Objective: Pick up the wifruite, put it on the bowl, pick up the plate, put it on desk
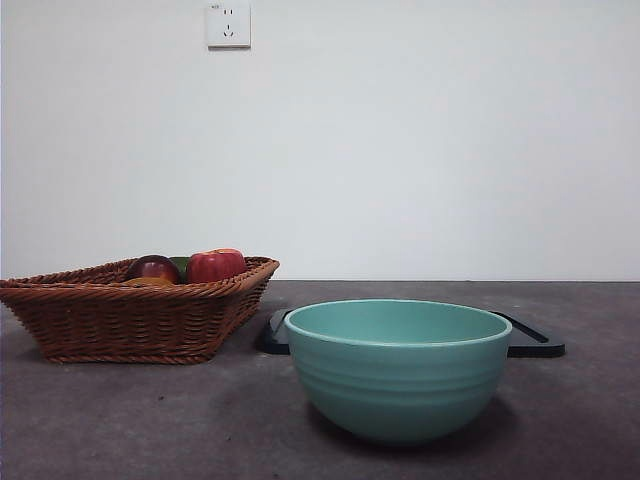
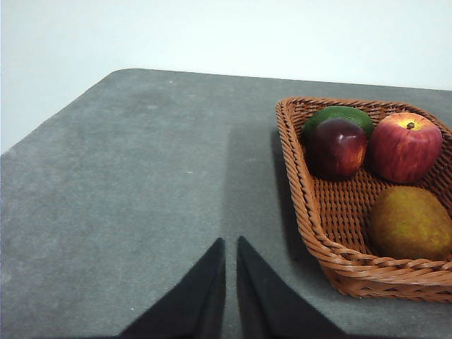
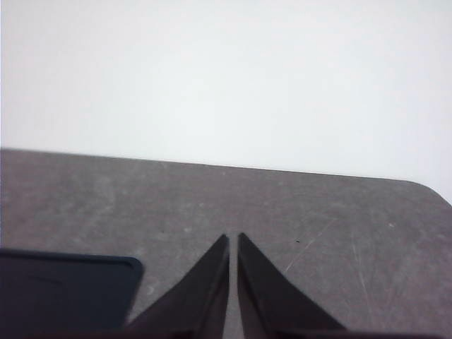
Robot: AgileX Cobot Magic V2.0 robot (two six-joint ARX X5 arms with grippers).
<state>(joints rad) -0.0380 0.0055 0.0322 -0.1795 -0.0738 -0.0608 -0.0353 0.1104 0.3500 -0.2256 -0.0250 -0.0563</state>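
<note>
**Left wrist view finds the wifruite bedded in the basket, left arm idle**

Left wrist view shows the left gripper [image 2: 231, 247] hanging over bare desk [image 2: 141, 183] just outside the basket [image 2: 300, 183], its 2 black jaws pinched together on nothing. Inside the basket lie 4 fruits. The wifruite [image 2: 411, 222] sits apart from the other 3, close to the basket's near rim in this view, with open weave between it and the dark purple-red fruit [image 2: 337, 147]. The red apple [image 2: 406, 146] touches that purple fruit, and a green fruit [image 2: 339, 116] is tucked behind both. That spacing looks helpful: jaws could likely straddle the wifruite without nudging its neighbours, though the raised wicker wall means a descent from above rather than a sideways slide.

From the front, the bowl [image 1: 398, 370] stands beside the basket, near but not touching, mouth open and unobstructed, so the carry from basket to bowl appears short and clear. A dark flat plate [image 1: 535, 343] lies behind the bowl, partly hidden by it; its low rim may be awkward to pinch.

Right wrist view has the right gripper [image 3: 233, 247] likewise clenched and holding nothing, moving over desk with a corner of the plate beside it and wide bare surface beyond, ample room to set the plate down.

Nothing of the task appears done yet.
</note>
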